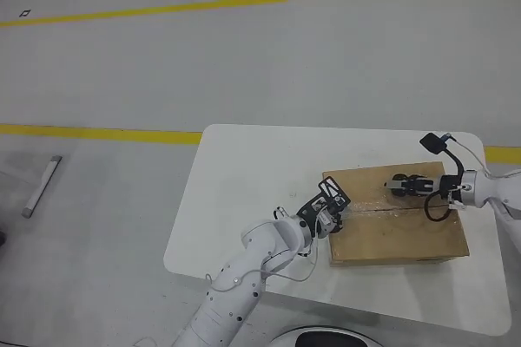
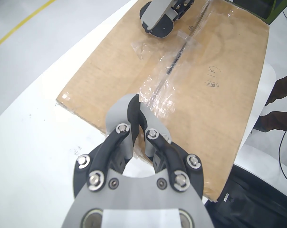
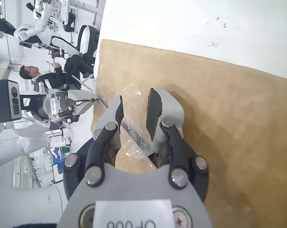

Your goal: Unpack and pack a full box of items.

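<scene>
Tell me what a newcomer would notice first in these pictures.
A closed cardboard box lies on the white table, its centre seam sealed with crinkled clear tape. The left gripper, shut, has its tips at one end of that seam, at the box's edge. The right gripper is open over the seam farther along.

white table | yellow floor line beyond it | grey bar on floor
</scene>
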Motion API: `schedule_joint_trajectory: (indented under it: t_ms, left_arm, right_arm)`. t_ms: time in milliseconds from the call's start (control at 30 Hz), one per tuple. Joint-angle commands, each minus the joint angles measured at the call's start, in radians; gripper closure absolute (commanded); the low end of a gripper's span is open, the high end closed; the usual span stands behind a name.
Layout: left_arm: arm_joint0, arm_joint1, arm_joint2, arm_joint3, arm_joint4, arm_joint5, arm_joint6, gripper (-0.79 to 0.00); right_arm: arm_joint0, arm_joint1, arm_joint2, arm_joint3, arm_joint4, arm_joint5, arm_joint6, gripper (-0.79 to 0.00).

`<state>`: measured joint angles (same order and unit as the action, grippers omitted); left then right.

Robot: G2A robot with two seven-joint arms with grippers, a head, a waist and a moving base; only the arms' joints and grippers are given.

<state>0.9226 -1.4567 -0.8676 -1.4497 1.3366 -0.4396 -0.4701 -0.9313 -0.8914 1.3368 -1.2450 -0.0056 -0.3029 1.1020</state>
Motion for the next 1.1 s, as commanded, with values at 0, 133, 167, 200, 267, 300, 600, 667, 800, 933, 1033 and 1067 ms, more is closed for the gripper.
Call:
schedule_joint_trajectory:
  t_ms: [0,133,167,200,267,300,600,667,800,933,1033,1067]
  left_arm:
    - [-0.001,0.000,0.001,0.001,0.000,0.000,0.001,0.000]
    - [-0.003,-0.001,0.004,0.004,0.001,-0.002,0.000,0.000]
    - [-0.003,-0.001,0.004,0.005,0.000,-0.003,0.000,0.000]
    - [-0.004,-0.001,0.005,0.006,0.000,-0.004,-0.001,0.000]
    - [-0.004,-0.002,0.004,0.006,0.000,-0.002,0.000,0.000]
    - [-0.004,-0.002,0.005,0.006,0.001,-0.002,-0.001,0.000]
    - [-0.005,-0.002,0.003,0.002,0.003,0.000,-0.003,0.000]
    - [-0.006,-0.002,0.003,0.002,0.002,0.000,-0.003,0.000]
    - [-0.007,-0.002,0.004,0.004,0.003,-0.003,-0.002,0.000]
    - [-0.008,-0.003,0.005,0.006,0.002,-0.001,0.001,0.000]
    - [-0.008,-0.003,0.005,0.007,-0.001,-0.002,-0.001,0.000]
    - [-0.008,-0.003,0.005,0.007,-0.001,-0.002,-0.001,0.000]
  right_arm:
    - [0.003,0.001,0.004,0.011,0.012,-0.007,0.007,-0.308]
    - [0.009,0.003,-0.001,0.012,-0.014,-0.036,0.005,-0.299]
    - [0.009,0.004,-0.001,0.011,-0.022,-0.039,-0.007,-0.302]
    - [0.008,0.004,0.000,0.010,-0.027,-0.041,-0.018,-0.302]
    - [0.006,0.006,0.006,0.002,-0.057,-0.055,-0.051,-0.299]
    - [0.003,0.008,0.009,-0.005,-0.078,-0.061,-0.064,-0.299]
    - [-0.033,0.019,0.016,-0.059,-0.135,-0.081,-0.050,-0.296]
    - [-0.037,0.019,0.011,-0.061,-0.110,-0.091,-0.038,-0.286]
    - [-0.034,0.019,0.005,-0.052,-0.074,-0.115,-0.003,-0.277]
    - [-0.025,0.020,0.000,-0.037,-0.042,-0.131,0.016,-0.243]
    - [-0.017,0.019,-0.007,-0.027,-0.038,-0.131,0.014,-0.185]
    - [-0.013,0.018,-0.012,-0.024,-0.036,-0.131,0.011,-0.175]
